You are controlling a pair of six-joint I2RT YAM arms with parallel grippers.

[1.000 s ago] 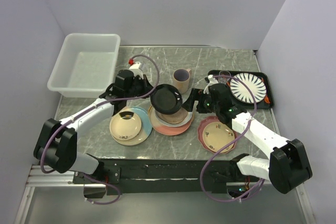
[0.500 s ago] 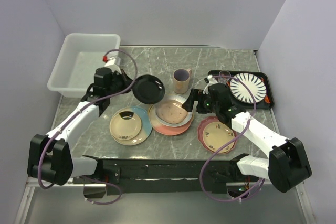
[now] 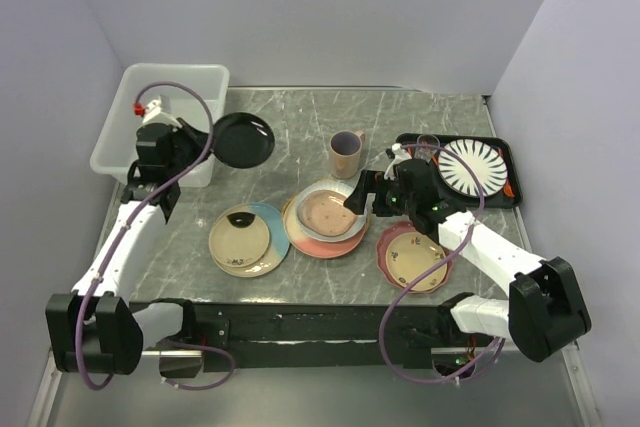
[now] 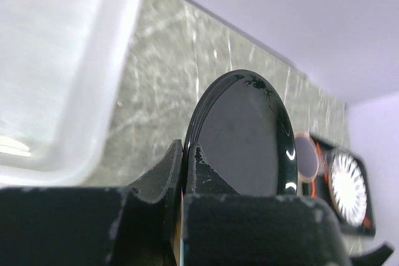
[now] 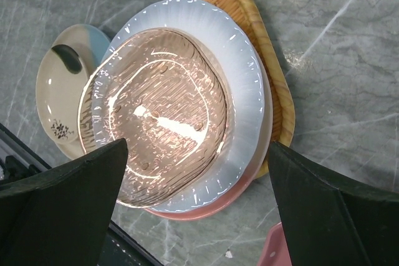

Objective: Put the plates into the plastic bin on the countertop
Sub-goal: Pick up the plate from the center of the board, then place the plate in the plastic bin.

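With the left gripper (image 3: 205,143) pinched tight on the rim of the glossy black plate (image 3: 243,139), holds the disc tilted in the air just beside the right wall of the plastic bin (image 3: 165,71), at the far left corner of the countertop (image 3: 300,112). Shows, from the left wrist, both fingers (image 4: 156,179) pressed together on the plate's near edge, with the bin's rolled rim to the left and a band of bare marble between rim and plate.

Hangs the right gripper (image 3: 362,193) over the central stack with jaws spread wide and nothing between them. Frames, from the right wrist, a pink ribbed plate (image 5: 156,123) seated on a white plate (image 5: 246,85), with a pink rim (image 5: 187,214) and a tan wood-grain rim (image 5: 277,101) showing beneath; cannot tell whether the fingers touch the stack.

Leaves bare slab between the bin and the beige mug (image 3: 346,154) and along the far wall. Crowds the near edge: a cream plate (image 3: 238,239) overlapping a light-blue plate (image 3: 275,225) at left, a pink dotted plate (image 3: 412,257) at right under the right arm. Sets a black tray (image 3: 503,144) with a striped plate (image 3: 472,167) against the right edge, close behind the right gripper.
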